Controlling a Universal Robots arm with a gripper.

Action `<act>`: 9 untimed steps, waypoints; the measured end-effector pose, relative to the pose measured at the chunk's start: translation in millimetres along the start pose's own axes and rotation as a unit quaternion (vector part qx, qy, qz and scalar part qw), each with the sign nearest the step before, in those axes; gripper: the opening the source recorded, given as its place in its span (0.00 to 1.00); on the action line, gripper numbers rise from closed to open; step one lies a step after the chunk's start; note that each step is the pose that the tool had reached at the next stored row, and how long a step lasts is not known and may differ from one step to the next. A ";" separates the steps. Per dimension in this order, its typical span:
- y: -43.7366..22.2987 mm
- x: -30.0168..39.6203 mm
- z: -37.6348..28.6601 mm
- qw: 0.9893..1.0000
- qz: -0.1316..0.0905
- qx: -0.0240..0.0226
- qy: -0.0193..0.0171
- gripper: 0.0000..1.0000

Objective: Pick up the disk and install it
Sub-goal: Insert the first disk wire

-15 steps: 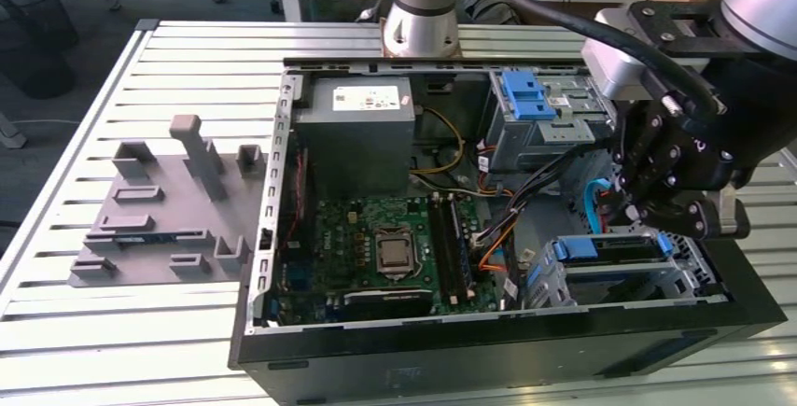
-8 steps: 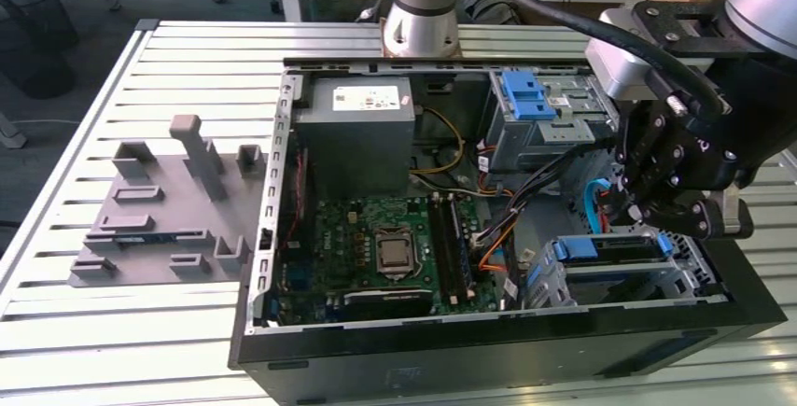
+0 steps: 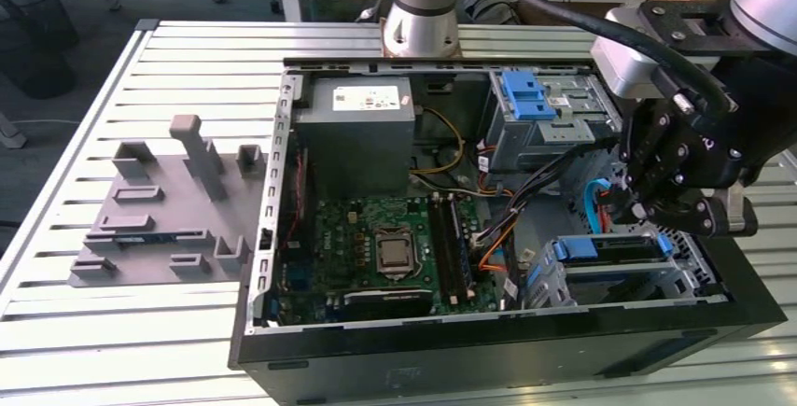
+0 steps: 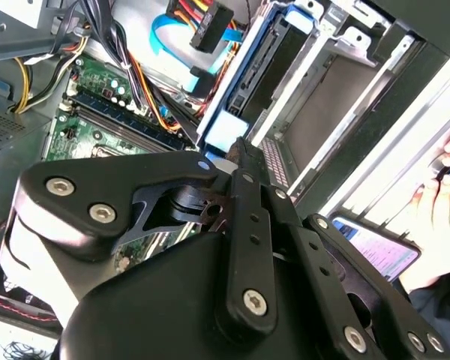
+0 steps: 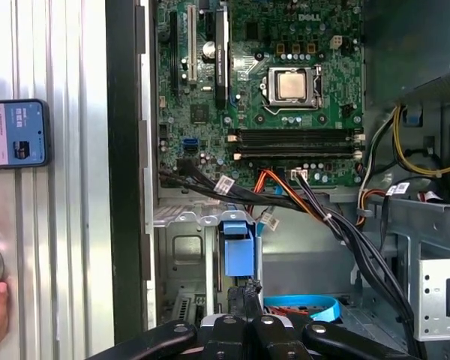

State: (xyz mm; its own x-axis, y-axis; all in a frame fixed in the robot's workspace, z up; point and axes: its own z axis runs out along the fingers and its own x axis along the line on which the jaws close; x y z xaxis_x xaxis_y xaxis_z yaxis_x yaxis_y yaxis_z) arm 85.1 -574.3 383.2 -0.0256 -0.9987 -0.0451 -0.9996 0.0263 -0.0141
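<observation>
The disk (image 5: 236, 253) stands on edge in the lower drive cage (image 3: 622, 280) at the case's front corner, on the exterior view's right. Its blue rail end (image 3: 604, 248) faces up. In the second wrist view the disk (image 4: 259, 71) runs down into the cage, its pale blue end nearest my fingers. My gripper (image 3: 666, 224) hangs right over that end with the black fingertips (image 5: 244, 294) pressed together and nothing between them. The tip (image 4: 241, 154) sits a little clear of the disk.
The open computer case (image 3: 498, 350) lies on a slatted table. Inside are the grey power-supply box (image 3: 361, 121), the motherboard (image 3: 386, 247), an upper cage with a blue latch (image 3: 529, 98) and cable bundles (image 5: 307, 202). A grey fixture (image 3: 162, 210) lies beside the case. A phone (image 5: 15, 133) and a person's hand (image 4: 442, 195) are by the case.
</observation>
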 end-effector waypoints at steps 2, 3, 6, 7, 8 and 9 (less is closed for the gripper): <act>-2.6 -0.7 0.3 1.000 0.000 0.000 0.000 0.11; -4.2 -1.1 0.4 1.000 0.000 0.000 0.000 0.11; -10.2 -2.4 0.8 1.000 0.000 0.000 0.000 0.11; -12.1 -2.7 0.9 1.000 0.000 0.000 0.000 0.11; -14.2 -3.0 1.1 1.000 0.000 0.000 0.000 0.11; -16.5 -3.3 1.2 1.000 0.000 0.000 0.000 0.11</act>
State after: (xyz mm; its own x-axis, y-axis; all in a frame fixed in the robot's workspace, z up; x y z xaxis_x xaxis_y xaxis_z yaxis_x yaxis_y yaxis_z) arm 101.7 -571.3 382.4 -0.0256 -0.9987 -0.0450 -0.9996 0.0263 -0.0141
